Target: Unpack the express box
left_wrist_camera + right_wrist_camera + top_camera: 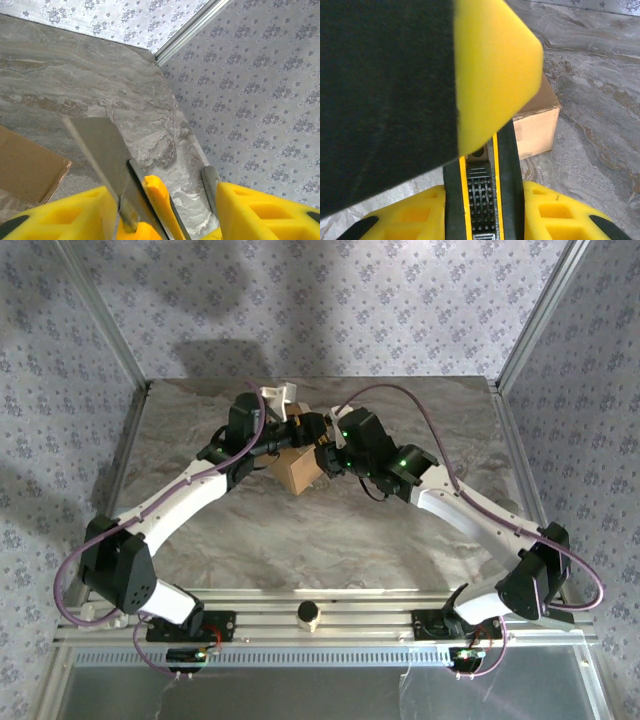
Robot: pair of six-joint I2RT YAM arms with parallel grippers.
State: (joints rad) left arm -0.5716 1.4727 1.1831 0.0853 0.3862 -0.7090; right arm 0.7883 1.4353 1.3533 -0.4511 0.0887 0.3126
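Two arms meet over the box (297, 472), which sits at the middle of the table (400, 540), about 12 o'clock from the bases; whether its tape is cut, cannot tell. Right gripper (482, 202) is clamped on the handle of a yellow-and-black utility knife (481, 170). Left gripper (162, 200) straddles the knife's other end, jaws apart: knife against one finger, clear gap on the 3 o'clock side. Blade (97, 145) is out and bare, pointing to 11 o'clock in the left wrist view, with a box corner at its 8 o'clock. Risks, as I judge them: the left fingers bite near the steel rather than the handle, so the knife twists or slices the foam pad; the right lets go before the left has a firm hold, and the knife drops onto box or table; once cutting starts nothing braces the box, so blade drag could shove it, or the blade could plunge too deep into the contents.
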